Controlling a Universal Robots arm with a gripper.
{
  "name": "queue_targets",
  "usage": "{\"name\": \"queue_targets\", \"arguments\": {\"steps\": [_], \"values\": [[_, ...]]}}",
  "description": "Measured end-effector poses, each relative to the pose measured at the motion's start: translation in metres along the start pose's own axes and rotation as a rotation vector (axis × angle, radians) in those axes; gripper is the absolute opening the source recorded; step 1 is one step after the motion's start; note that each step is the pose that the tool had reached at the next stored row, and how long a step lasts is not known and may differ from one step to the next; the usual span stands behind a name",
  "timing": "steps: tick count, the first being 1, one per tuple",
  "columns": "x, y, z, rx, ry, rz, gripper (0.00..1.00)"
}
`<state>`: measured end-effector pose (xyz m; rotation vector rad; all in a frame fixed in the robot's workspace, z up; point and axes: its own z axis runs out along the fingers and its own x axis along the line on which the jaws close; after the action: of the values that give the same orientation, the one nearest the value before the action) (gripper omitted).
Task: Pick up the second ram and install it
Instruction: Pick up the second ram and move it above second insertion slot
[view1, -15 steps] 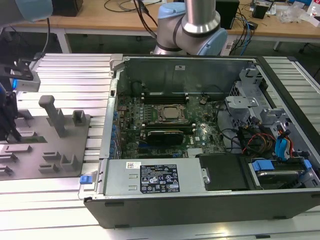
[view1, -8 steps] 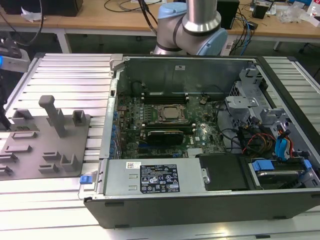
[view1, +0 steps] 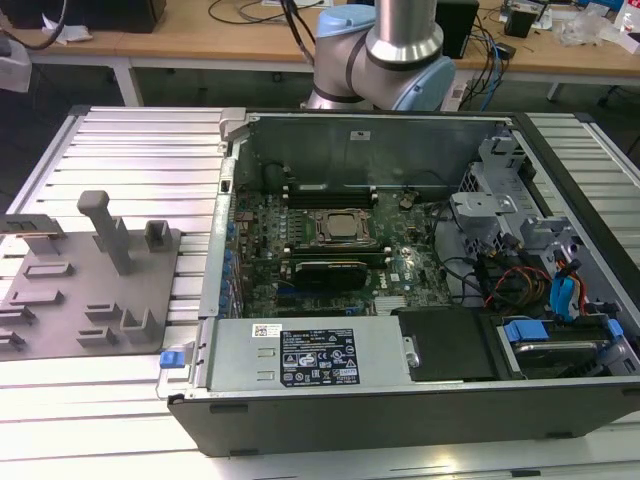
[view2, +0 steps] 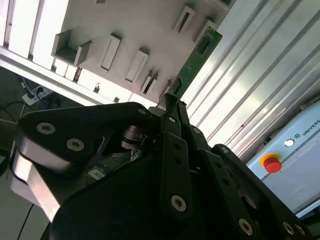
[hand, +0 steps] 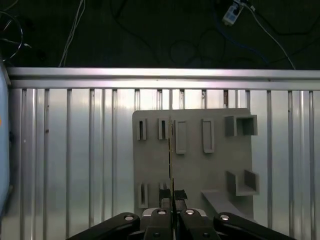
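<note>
At the exterior view's left the grey tray (view1: 60, 300) lies beside the open computer case (view1: 400, 420); the second wrist view shows the hand (view2: 172, 102) clenched on the second ram (view2: 197, 57) over that tray, which the first wrist view shows edge-on.

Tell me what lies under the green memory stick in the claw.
The slotted grey tray, resting on the ribbed metal table. The claw covers one end of the memory stick.

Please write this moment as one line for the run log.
gripper: shut on second ram | position: at grey tray | install: not yet done
</note>
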<state>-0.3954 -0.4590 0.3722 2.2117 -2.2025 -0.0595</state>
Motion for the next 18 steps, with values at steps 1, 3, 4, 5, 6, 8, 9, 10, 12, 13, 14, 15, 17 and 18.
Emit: {"name": "queue_targets", "arguments": {"steps": [1, 3, 4, 5, 6, 8, 9, 10, 12, 13, 14, 15, 17, 18], "values": [[0.0000, 0.0001, -0.0027, 0.0001, 0.0000, 0.000, 0.13], [-0.0001, 0.0004, -0.0089, 0.0001, -0.0001, 0.000, 0.13], [-0.0001, 0.0004, -0.0104, 0.0001, -0.0001, 0.000, 0.13], [-0.0001, 0.0005, -0.0120, 0.0001, -0.0001, 0.000, 0.13], [-0.0002, 0.0006, -0.0155, 0.0001, -0.0001, 0.000, 0.13], [-0.0003, 0.0008, -0.0195, 0.0002, -0.0001, 0.000, 0.13], [-0.0003, 0.0009, -0.0225, 0.0001, -0.0001, 0.000, 0.13], [-0.0003, 0.0010, -0.0248, 0.0001, -0.0001, 0.000, 0.13], [-0.0010, 0.0012, -0.0300, 0.0001, 0.0000, 0.000, 0.13], [-0.0013, 0.0012, -0.0314, 0.0000, -0.0001, 0.000, 0.13], [-0.0016, 0.0013, -0.0323, 0.0000, -0.0001, 0.000, 0.13], [-0.0034, 0.0013, -0.0329, 0.0001, -0.0009, 0.000, 0.13], [-0.0257, -0.0030, -0.0353, -0.0043, -0.0011, 0.000, 0.13], [-0.0388, -0.0050, -0.0439, -0.0061, -0.0017, 0.000, 0.13]]}}
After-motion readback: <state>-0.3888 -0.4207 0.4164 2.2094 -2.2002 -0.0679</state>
